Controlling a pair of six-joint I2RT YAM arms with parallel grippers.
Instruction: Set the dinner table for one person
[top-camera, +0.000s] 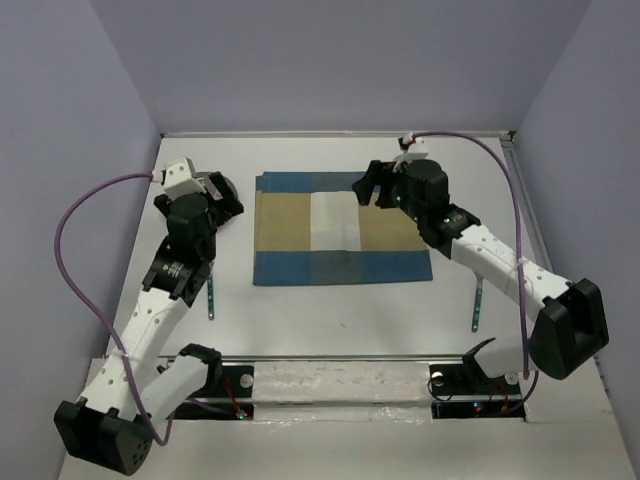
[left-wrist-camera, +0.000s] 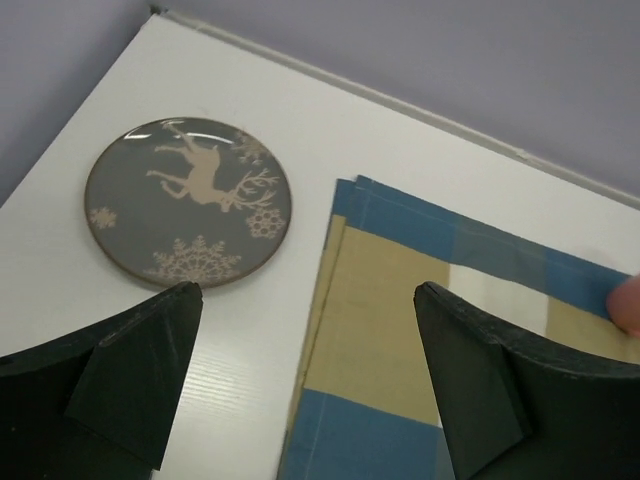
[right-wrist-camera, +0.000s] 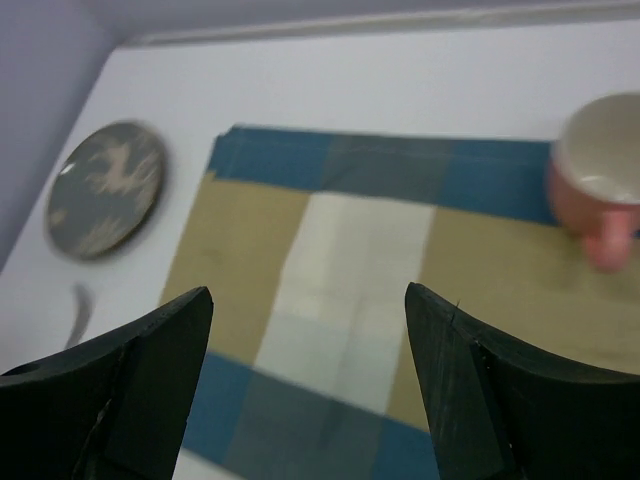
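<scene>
Grey reindeer plate (left-wrist-camera: 188, 203) lies on the white bench (top-camera: 340, 320) at eleven o'clock from the left gripper (left-wrist-camera: 305, 330), beside the checked mat (top-camera: 340, 240). Left arm is nearer; that gripper and the right gripper (right-wrist-camera: 308, 330) both gape wide, empty.

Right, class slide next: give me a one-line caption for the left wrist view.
Open left gripper above the dinner table, a grey reindeer plate lying beside the checked mat.

White counter (top-camera: 330, 320) w/ a blue/tan checked mat (top-camera: 340, 240) mid-back, reindeer plate (left-wrist-camera: 188, 203) just left of it, left utensil (top-camera: 212, 295) & right utensil (top-camera: 477, 305) nearer the front.
</scene>
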